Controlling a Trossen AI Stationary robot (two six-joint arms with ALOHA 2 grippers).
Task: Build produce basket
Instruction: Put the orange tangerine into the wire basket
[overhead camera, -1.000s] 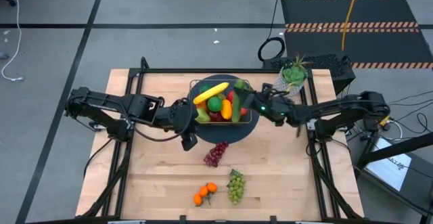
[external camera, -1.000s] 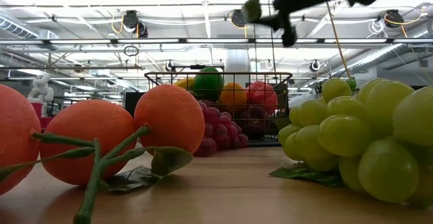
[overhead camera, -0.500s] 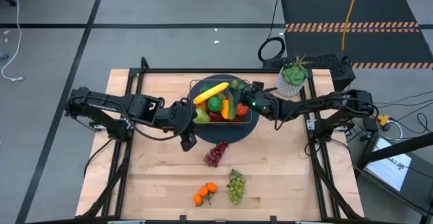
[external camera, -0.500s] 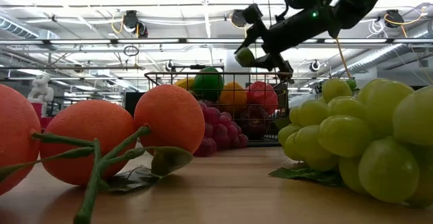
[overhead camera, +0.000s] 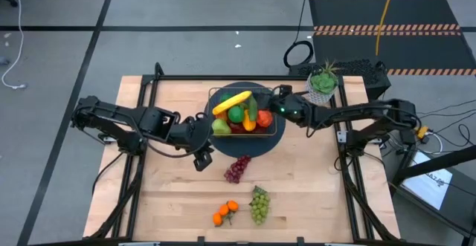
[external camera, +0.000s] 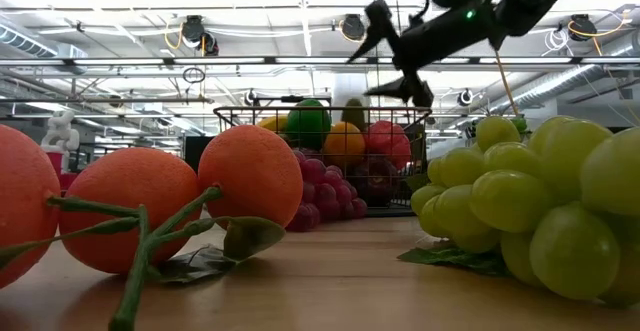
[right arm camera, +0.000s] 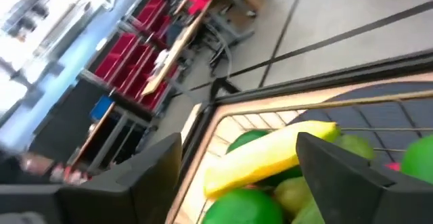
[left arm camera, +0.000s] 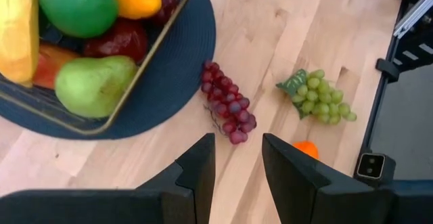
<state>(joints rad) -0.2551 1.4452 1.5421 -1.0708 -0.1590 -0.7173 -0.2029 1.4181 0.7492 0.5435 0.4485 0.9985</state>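
Right end effector (overhead camera: 272, 102): fingers spread wide, empty, poised over the basket's (overhead camera: 269, 129) right edge. Left end effector (overhead camera: 199, 162): narrow gap, holding nothing, above the worktop (overhead camera: 163, 201) beside the round mat (overhead camera: 245, 146). Basket holds banana (overhead camera: 231, 102), pear (overhead camera: 221, 127). Purple grapes (overhead camera: 237, 168), green grapes (overhead camera: 258, 204), oranges (overhead camera: 224, 213) lie on the worktop.
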